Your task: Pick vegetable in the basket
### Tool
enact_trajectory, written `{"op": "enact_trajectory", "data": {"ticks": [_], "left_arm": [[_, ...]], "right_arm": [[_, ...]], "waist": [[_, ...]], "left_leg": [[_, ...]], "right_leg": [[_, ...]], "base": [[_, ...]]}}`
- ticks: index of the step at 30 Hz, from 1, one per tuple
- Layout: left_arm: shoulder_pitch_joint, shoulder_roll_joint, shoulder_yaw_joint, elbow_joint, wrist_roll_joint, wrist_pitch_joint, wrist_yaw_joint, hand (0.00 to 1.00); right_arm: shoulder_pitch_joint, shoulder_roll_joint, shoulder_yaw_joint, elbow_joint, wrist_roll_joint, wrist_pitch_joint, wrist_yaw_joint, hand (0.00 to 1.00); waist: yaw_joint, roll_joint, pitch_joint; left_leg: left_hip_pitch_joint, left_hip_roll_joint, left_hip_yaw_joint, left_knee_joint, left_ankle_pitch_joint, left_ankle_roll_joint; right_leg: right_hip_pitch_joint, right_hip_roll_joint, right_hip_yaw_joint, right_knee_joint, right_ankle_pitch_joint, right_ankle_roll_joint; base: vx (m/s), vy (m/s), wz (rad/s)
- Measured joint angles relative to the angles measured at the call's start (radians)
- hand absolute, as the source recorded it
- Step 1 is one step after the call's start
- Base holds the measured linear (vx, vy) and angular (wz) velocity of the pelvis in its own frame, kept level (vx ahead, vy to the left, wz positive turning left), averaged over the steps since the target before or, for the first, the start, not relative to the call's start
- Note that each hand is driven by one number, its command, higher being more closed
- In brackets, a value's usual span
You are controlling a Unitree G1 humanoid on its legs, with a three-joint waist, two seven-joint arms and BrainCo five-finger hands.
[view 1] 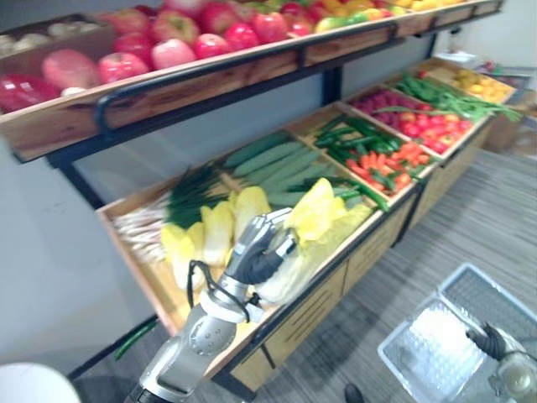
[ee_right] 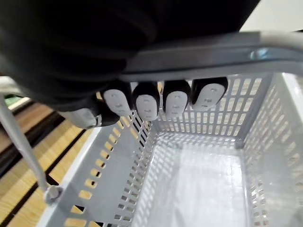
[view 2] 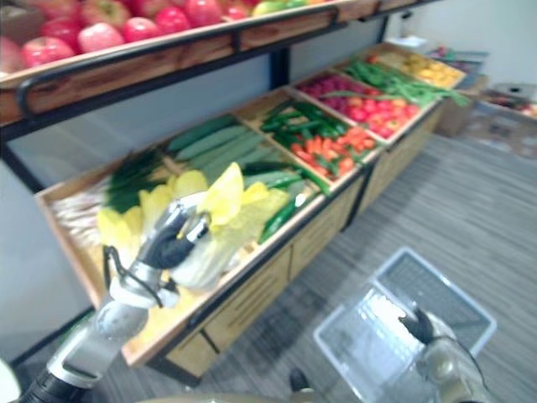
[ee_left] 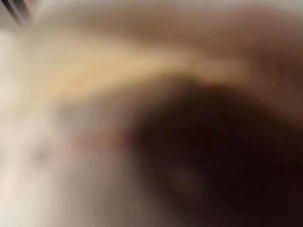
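Grey striped carpet floor (view 1: pixel 478 210) beneath a long wooden produce shelf (view 1: pixel 369 243), as seen from the left eye. Near that shelf's front left corner: pale yellow-green leafy cabbage (view 1: pixel 289 273), with the left hand (view 1: pixel 258 252) laid on top; impossible to tell how firmly held. Off the shelf's front edge, well apart: grey slotted plastic basket (view 1: pixel 419 336), held by the right hand (view 1: pixel 495 342).

From the right eye: same layout, cabbage against the shelf's front lip.

From the left wrist: too smeared to read.

From the right wrist: fingers (ee_right: pixel 147 101) curled tight round the grey basket handle (ee_right: pixel 213 54); cabbage not yet inside.

Likely step: securing the cabbage. Best to wrap round the firm stalk end, not the loose leaves. Lift straight up clear of the shelf lip before swinging across. Keep the basket level, mouth upward.
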State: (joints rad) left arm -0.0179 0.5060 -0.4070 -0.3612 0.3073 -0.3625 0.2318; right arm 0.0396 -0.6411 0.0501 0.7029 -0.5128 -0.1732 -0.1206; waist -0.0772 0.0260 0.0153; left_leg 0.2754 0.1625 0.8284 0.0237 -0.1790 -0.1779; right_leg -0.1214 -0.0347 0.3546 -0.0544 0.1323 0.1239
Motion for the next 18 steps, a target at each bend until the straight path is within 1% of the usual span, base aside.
{"op": "enact_trajectory", "data": {"ticks": [2, 3, 4, 5, 8, 9, 12, 14, 15, 18], "left_arm": [[-0.061, 0.006, -0.060, 0.000, -0.031, 0.000, -0.017, 1.00], [-0.074, 0.010, -0.072, 0.000, -0.037, 0.000, -0.024, 1.00], [-0.101, 0.017, -0.099, 0.000, -0.071, 0.000, -0.042, 1.00], [-0.124, 0.022, -0.129, 0.000, -0.080, 0.000, -0.053, 1.00], [-0.169, 0.034, -0.215, 0.001, -0.110, 0.000, -0.085, 1.00], [-0.193, 0.044, -0.254, 0.001, -0.114, 0.000, -0.100, 1.00], [-0.241, 0.048, -0.343, 0.002, -0.186, 0.000, -0.153, 1.00], [-0.262, 0.048, -0.386, 0.006, -0.212, 0.000, -0.171, 1.00], [-0.276, 0.047, -0.432, 0.022, -0.247, 0.000, -0.199, 1.00], [-0.299, 0.046, -0.502, 0.074, -0.266, 0.001, -0.235, 1.00]], "right_arm": [[-0.040, -0.015, 0.047, -0.082, 0.000, 0.000, 0.001, 1.00], [-0.057, -0.019, 0.061, -0.105, 0.000, 0.001, 0.002, 1.00], [-0.094, -0.029, 0.096, -0.150, -0.001, 0.001, 0.005, 1.00], [-0.134, -0.037, 0.132, -0.185, -0.001, 0.000, 0.009, 1.00], [-0.200, -0.052, 0.214, -0.245, -0.001, -0.001, 0.017, 1.00], [-0.239, -0.052, 0.261, -0.271, -0.001, -0.001, 0.021, 1.00], [-0.303, -0.060, 0.369, -0.317, 0.002, -0.011, 0.044, 1.00], [-0.327, -0.063, 0.404, -0.341, 0.002, -0.016, 0.051, 1.00], [-0.352, -0.071, 0.432, -0.363, 0.004, -0.022, 0.070, 1.00], [-0.379, -0.099, 0.460, -0.402, 0.012, -0.034, 0.087, 1.00]], "waist": [[0.000, -0.004, 0.034], [-0.001, 0.002, 0.039], [-0.001, 0.002, 0.057], [-0.001, 0.001, 0.073], [-0.001, 0.007, 0.079], [-0.001, 0.011, 0.093], [-0.001, 0.025, 0.105], [0.000, 0.023, 0.106], [-0.002, 0.023, 0.106], [-0.003, 0.023, 0.107]], "left_leg": [[0.016, 0.013, 0.070, 0.047, -0.026, -0.010], [0.016, 0.017, 0.092, 0.063, -0.034, -0.013], [0.022, 0.029, 0.133, 0.093, -0.050, -0.018], [0.030, 0.042, 0.177, 0.124, -0.066, -0.026], [0.028, 0.071, 0.241, 0.181, -0.090, -0.038], [0.044, 0.085, 0.281, 0.205, -0.098, -0.045], [0.060, 0.116, 0.344, 0.249, -0.121, -0.058], [0.058, 0.127, 0.363, 0.270, -0.131, -0.060], [0.057, 0.136, 0.376, 0.291, -0.140, -0.064], [0.059, 0.147, 0.398, 0.315, -0.152, -0.068]], "right_leg": [[-0.018, 0.029, 0.063, 0.018, 0.006, 0.004], [-0.027, 0.038, 0.082, 0.024, 0.011, 0.003], [-0.035, 0.054, 0.120, 0.029, 0.016, 0.008], [-0.045, 0.076, 0.153, 0.037, 0.020, 0.005], [-0.067, 0.111, 0.205, 0.045, 0.033, 0.004], [-0.067, 0.130, 0.233, 0.050, 0.034, 0.005], [-0.076, 0.168, 0.271, 0.064, 0.034, 0.005], [-0.089, 0.180, 0.286, 0.074, 0.034, 0.005], [-0.094, 0.190, 0.297, 0.076, 0.036, 0.008], [-0.102, 0.202, 0.313, 0.083, 0.038, 0.011]], "base": [[-0.02, -0.054, -0.96], [-0.03, -0.051, -1.00], [-0.03, -0.055, -0.99], [-0.03, -0.052, -0.99], [0.01, -0.033, -0.71], [0.01, -0.011, -0.59], [-0.01, -0.007, -0.52], [-0.02, -0.019, -0.33], [-0.03, -0.039, -0.28], [-0.03, -0.039, -0.23]]}}
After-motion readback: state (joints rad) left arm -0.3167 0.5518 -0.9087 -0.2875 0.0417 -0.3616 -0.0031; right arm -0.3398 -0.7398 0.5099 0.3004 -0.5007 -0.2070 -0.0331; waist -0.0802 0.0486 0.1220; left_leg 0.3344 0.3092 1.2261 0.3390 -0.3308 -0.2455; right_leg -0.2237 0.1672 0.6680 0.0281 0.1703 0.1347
